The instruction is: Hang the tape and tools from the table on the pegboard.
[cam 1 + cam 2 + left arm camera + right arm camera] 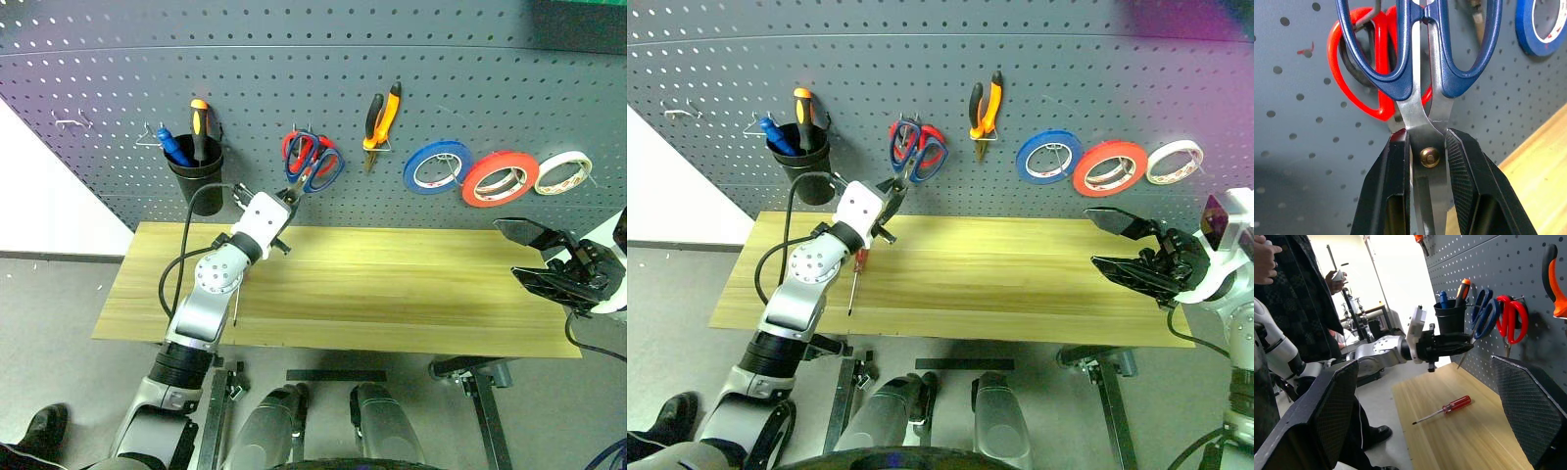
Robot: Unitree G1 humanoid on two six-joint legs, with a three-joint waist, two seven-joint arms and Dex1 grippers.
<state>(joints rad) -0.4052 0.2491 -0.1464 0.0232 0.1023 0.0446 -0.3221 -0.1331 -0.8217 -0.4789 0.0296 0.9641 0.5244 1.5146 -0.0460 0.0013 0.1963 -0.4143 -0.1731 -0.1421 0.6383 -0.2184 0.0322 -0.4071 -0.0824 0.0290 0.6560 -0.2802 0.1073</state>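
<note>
- Red-handled scissors (297, 150) hang beside a black cup (197, 171) holding a yellow-and-black screwdriver (199, 122).
- Blue roll (437, 165) and white roll (563, 172) hang farther right.

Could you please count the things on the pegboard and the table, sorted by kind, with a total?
Tape rolls: 3 (blue, red, white)
Scissors: 2 (red-handled; blue-handled, gripped at the blades by the left pincer)
Pliers: 1
Screwdrivers: 3 (yellow-and-black and blue in the black cup; red-handled on the table)
Total: 9
</note>
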